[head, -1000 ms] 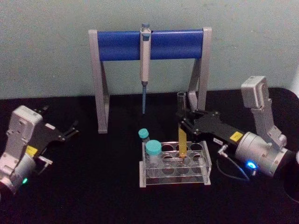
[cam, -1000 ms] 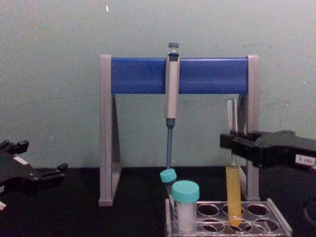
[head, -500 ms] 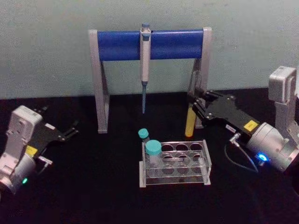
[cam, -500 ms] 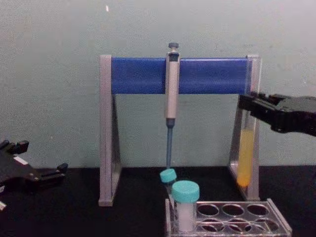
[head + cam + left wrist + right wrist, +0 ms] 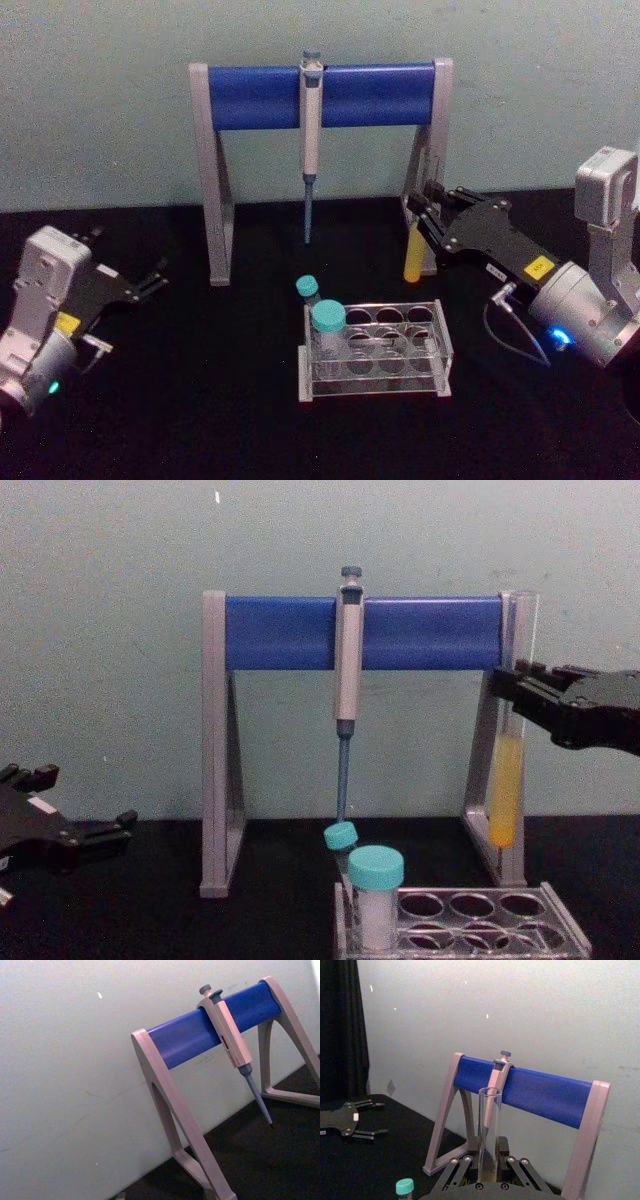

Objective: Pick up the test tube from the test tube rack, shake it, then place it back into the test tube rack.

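Shaking likely: yellow-filled glass tube (image 5: 505,790) is clamped by right gripper (image 5: 508,687), centre right; realignment over clear holed rack (image 5: 443,350) needed; left gripper (image 5: 152,278) parked lower left

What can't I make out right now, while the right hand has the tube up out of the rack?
Tube bottom and liquid: right wrist view, hidden behind the right hand's own body.
Tube and stand leg: chest view, they overlap; touching or apart, cannot tell.
Rack: chest view, front rows cut off by the bottom edge.
Left hand: chest view, partly cut off by the left edge.
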`<state>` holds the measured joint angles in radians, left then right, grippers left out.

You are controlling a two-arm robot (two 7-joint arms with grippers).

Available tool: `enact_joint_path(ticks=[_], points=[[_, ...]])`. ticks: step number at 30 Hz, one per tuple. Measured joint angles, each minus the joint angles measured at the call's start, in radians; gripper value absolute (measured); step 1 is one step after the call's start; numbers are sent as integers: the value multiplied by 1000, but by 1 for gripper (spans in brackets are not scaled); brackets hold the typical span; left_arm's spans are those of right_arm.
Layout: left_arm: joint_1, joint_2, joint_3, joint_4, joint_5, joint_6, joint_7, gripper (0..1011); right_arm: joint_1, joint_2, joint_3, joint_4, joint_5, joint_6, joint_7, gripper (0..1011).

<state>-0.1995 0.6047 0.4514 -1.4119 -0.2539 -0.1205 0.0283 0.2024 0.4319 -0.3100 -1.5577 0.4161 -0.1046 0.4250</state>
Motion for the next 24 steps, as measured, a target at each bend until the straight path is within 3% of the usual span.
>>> enact_joint_path(ticks=[8, 14, 20, 24], points=[[0, 0, 0, 0, 0, 0, 0, 1001, 12, -8, -13, 12, -5, -22, 45, 229], [0, 0, 0, 0, 0, 0, 0, 1001, 14, 2, -25, 11, 26, -33, 105, 229], [0, 0, 0, 0, 0, 0, 0, 1001, 0, 48, -28, -27, 91, -1, 165, 229], [0, 0, 0, 0, 0, 0, 0, 1001, -13, 78, -25, -52, 114, 25, 174, 229]])
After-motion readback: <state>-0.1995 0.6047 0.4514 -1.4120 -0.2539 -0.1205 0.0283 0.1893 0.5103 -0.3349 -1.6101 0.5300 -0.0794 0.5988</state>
